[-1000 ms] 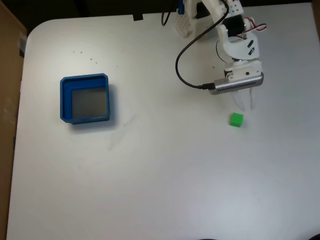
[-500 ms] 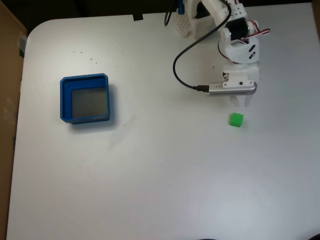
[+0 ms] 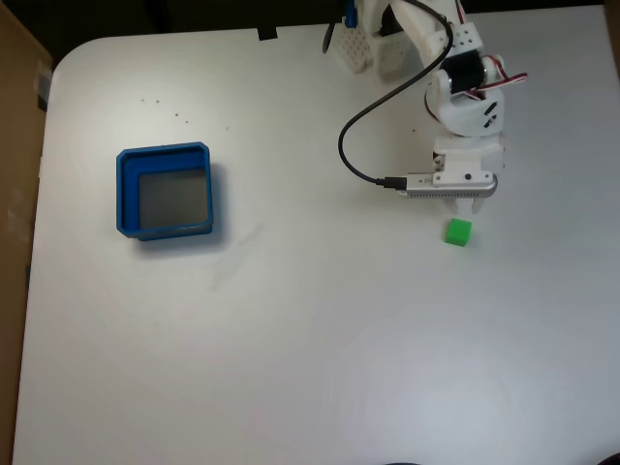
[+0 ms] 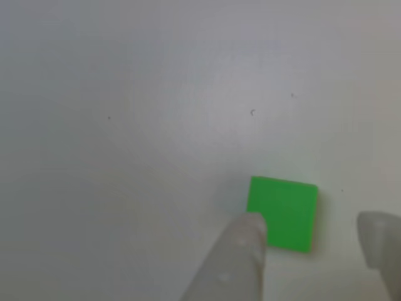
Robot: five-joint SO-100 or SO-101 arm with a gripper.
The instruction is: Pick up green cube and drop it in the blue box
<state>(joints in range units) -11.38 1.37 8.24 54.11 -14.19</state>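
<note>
In the fixed view the white table (image 3: 310,339) carries the green cube (image 3: 458,232) out toward three o'clock from the middle, lying flat on the surface. The blue box (image 3: 167,192) sits well apart from it, off at nine o'clock, its thick walls framing a grey floor. The white arm (image 3: 465,107) reaches down from the twelve o'clock edge, and a black cable (image 3: 354,145) loops off its nine o'clock side. The gripper (image 3: 469,205) hangs just at the twelve o'clock side of the cube, its tips mostly hidden under the silver camera bar (image 3: 450,183).

In the other view the cube (image 4: 283,213) shows as a plain green square on the pale table (image 4: 156,94), low and toward five o'clock. The gripper (image 4: 313,235) is spread open with nothing held. One pale finger (image 4: 235,263) comes up from six o'clock, its tip overlapping the cube's seven o'clock corner; whether it touches cannot be told. The other finger (image 4: 379,248) stands at the three o'clock side, clear of the cube, with bare table between them.
</note>
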